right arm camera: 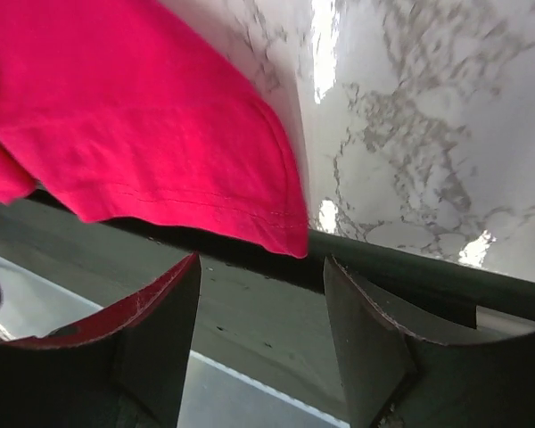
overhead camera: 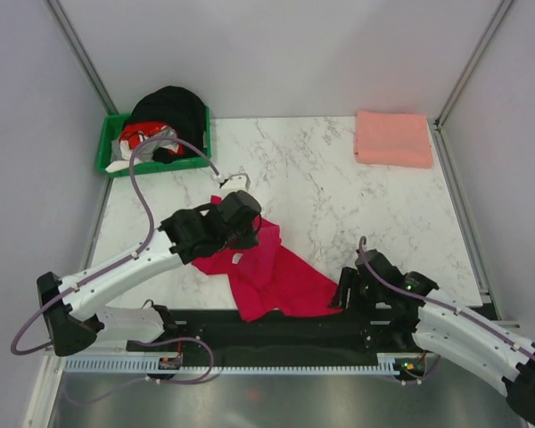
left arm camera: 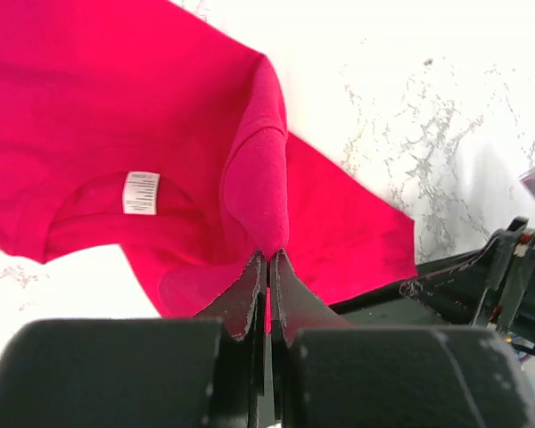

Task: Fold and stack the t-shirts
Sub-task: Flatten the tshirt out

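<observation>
Marble table [overhead camera: 339, 187] carries everything. Red t-shirt [overhead camera: 272, 276] lies crumpled at the near edge, centre. Its hem corner reaches over the dark front rail [overhead camera: 276, 334] toward the right arm, and the neck label [left arm camera: 141, 193] faces up. Pink t-shirt [overhead camera: 394, 138] already folded, far right corner, well apart. Green bin [overhead camera: 110, 153] far left, more clothes in it.

Step in hand, my read: get two holds on the red one and spread it flat before any fold. To do it well:
- The right side should take the hem corner squarely, single layer, without scraping the rail.
- Both arms then pull apart evenly so the cloth lands flat, no twist.
- The left pinch must not slip.

Left fingers [left arm camera: 259, 290] clamped tight on a raised ridge of red cloth beside the collar. Right fingers [right arm camera: 169, 303] stand apart, holding nothing. The hem corner sits just above the gap, not touching as far as I can tell.
</observation>
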`<action>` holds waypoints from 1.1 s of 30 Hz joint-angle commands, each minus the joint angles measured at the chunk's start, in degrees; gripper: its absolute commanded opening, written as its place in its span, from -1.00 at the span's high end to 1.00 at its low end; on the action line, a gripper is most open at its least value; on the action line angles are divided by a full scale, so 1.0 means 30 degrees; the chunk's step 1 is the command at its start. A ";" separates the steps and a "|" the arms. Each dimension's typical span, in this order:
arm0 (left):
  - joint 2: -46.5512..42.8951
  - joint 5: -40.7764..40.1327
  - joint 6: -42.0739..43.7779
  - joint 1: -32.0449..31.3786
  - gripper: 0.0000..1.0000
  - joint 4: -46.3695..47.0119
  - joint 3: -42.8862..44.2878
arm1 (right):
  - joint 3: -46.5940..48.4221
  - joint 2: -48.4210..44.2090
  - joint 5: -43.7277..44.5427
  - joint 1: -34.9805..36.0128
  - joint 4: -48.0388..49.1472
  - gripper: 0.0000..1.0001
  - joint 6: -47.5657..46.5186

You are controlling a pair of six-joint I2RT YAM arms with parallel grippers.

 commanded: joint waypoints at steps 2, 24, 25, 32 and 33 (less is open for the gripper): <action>-0.0824 0.0033 0.0773 0.0642 0.96 0.0173 -0.0635 | 0.0057 0.2004 0.1210 0.1598 0.1415 -0.29 0.1324; -0.2436 -0.0873 0.2788 0.2077 0.96 -0.2079 0.1641 | 0.7252 0.4231 0.6101 0.1512 -0.0326 1.00 -0.1046; -0.2465 -0.1223 0.3201 0.2166 0.96 -0.2489 0.2490 | 0.8628 0.4755 0.7036 0.1367 -0.1271 1.00 -0.1630; -0.1881 -0.4358 0.8297 0.2577 0.96 -0.4544 1.1593 | 2.1110 0.7774 1.2079 -0.0973 -0.7370 1.00 -0.6172; -0.1793 -0.4797 0.9434 0.2577 0.96 -0.4602 1.2509 | 2.3501 0.8329 1.2954 -0.1298 -0.8187 1.00 -0.6815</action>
